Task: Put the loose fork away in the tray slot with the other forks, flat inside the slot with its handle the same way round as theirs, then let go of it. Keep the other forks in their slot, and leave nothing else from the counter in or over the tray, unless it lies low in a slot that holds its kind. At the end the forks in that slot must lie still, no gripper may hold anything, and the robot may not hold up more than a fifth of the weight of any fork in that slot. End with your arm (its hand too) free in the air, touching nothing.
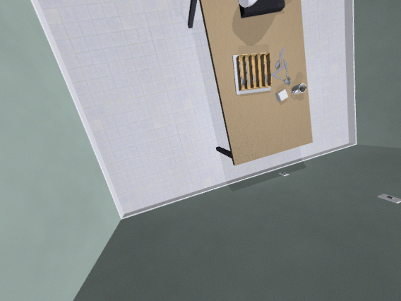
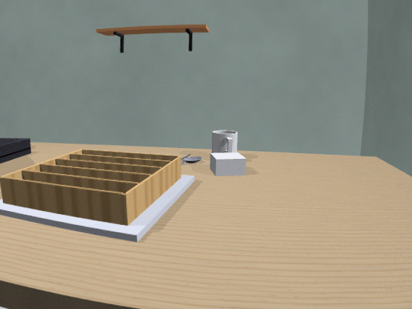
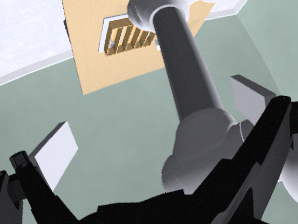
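Observation:
The wooden tray (image 1: 253,72) with several long slots sits on a white mat on the table; it also shows in the side view (image 2: 91,181) and, small and far off, in the wrist view (image 3: 127,36). Grey cutlery lies in its left slots (image 1: 243,75), too small to tell apart. A pile of loose cutlery (image 1: 282,67) lies on the table just right of the tray; I cannot pick out the fork in it. My gripper (image 3: 150,114) is open and empty, high above and far from the table, with the arm's own links filling the space between the fingers.
A white mug (image 2: 225,141) and a white box (image 2: 228,163) stand beyond the tray's right end, with a spoon bowl (image 2: 192,159) beside them. The robot's black base (image 1: 261,7) sits at the table's far end. A shelf (image 2: 152,30) hangs on the wall.

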